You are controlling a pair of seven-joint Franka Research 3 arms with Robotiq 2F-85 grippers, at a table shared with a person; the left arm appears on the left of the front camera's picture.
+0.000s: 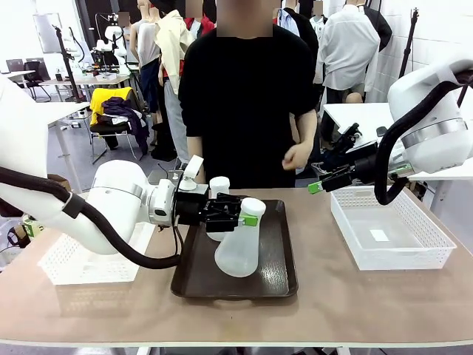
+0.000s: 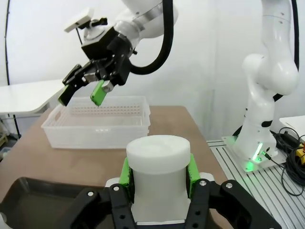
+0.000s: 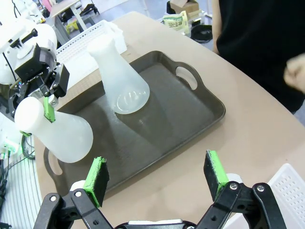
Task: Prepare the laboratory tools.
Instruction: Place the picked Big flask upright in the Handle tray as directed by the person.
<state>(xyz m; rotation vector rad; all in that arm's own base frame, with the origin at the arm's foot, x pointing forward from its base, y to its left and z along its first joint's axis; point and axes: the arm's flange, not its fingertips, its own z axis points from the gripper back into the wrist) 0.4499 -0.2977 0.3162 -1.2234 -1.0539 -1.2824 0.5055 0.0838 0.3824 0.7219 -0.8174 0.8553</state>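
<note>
Two frosted-white conical flasks are over the dark brown tray [image 1: 284,277]. My left gripper [image 1: 249,216] is shut on the neck of the nearer flask [image 1: 238,253], which is tilted with its base low over the tray. In the left wrist view the neck [image 2: 158,160] sits between the green pads [image 2: 125,172]. The second flask [image 1: 219,185] stands upright behind it, also on the tray [image 3: 190,109] as flask [image 3: 121,86]. My right gripper [image 1: 318,186] hangs open and empty above the right basket; its wrist view shows the wide jaws [image 3: 157,174] and the held flask [image 3: 62,136].
A white lattice basket [image 1: 392,238] sits on the table at the right and another [image 1: 81,262] at the left, under my left arm. A person in black stands at the far edge, one hand [image 1: 298,156] held near the waist.
</note>
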